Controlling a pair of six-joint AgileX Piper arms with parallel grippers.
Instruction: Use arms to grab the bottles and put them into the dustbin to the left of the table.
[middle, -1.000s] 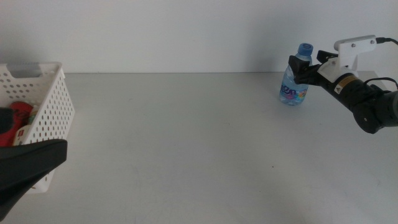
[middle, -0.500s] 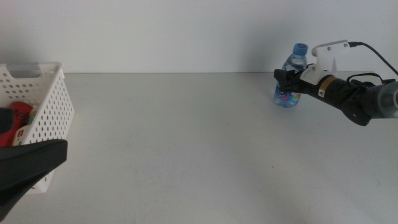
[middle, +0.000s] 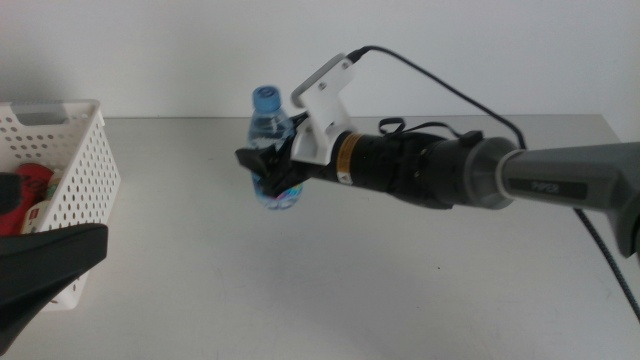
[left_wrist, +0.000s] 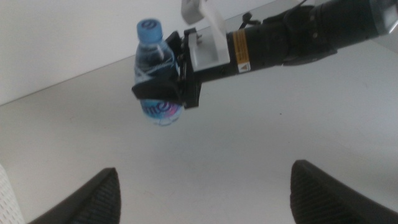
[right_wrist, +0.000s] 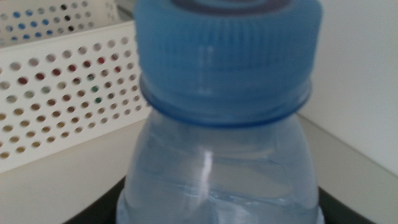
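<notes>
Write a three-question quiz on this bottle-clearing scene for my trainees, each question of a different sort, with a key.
1. True or false: the water bottle stands on the table.
2. Which end effector holds the bottle: A left, B right?
3. Fill in: the dustbin lies toward the table's ____ side in the middle view.

Key: 1 false, it is lifted clear of the surface. 2 B, the right end effector is clamped around its body; the left end effector waits open, high near the dustbin. 3 left.

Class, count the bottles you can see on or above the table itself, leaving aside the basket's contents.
1. The water bottle is held in the right gripper above the table. The basket may hide others.
</notes>
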